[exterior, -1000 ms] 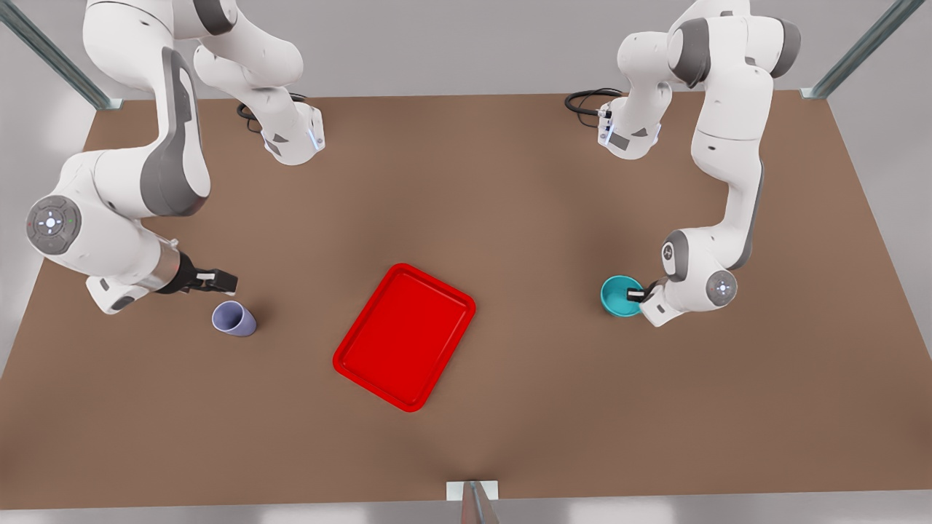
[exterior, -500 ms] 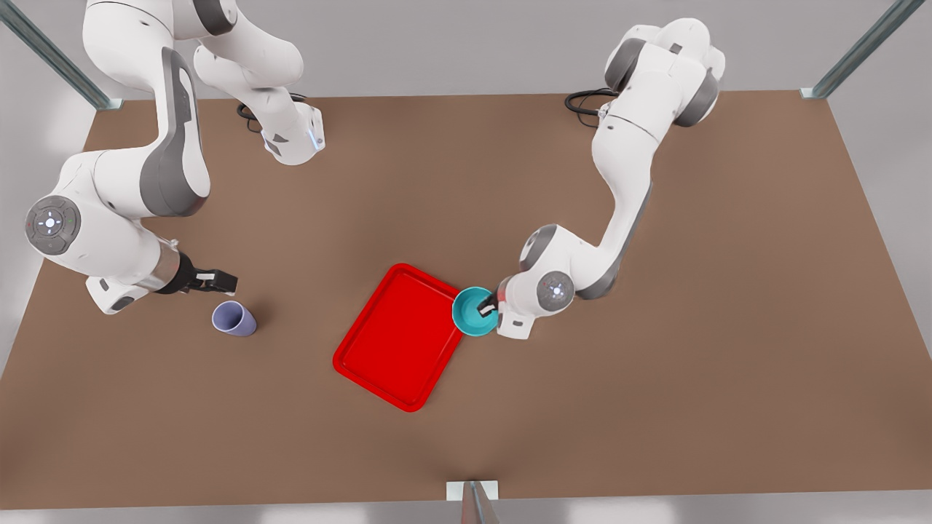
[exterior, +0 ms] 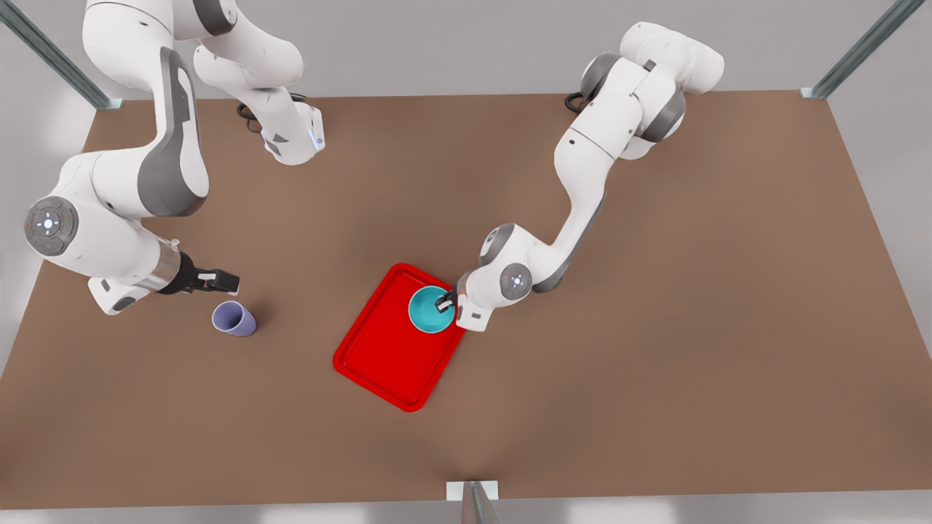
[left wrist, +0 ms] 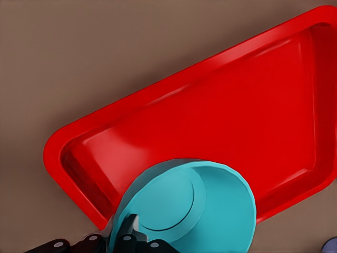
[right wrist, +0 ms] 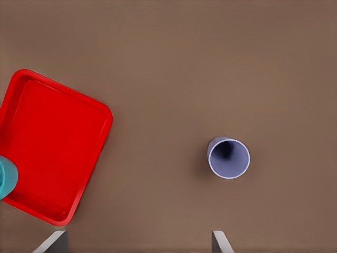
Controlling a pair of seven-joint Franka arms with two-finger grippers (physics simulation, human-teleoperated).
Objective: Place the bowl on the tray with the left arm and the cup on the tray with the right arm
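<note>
- The left gripper has carried the bowl from beside the tray to over its far end; its fingers are pinching the rim.
- The bowl is showing smooth, teal and upright.
- The right gripper is still hovering, fingers spread and empty, near the lavender cup standing on the table.

A simulated robot test cell, not a lived-in room: a bare brown tabletop stands before plain grey walls, framed by metal struts at its far corners, with two white arms bolted to its far edge (cables coil at their bases) and flat, evenly lit rendered surfaces
</note>
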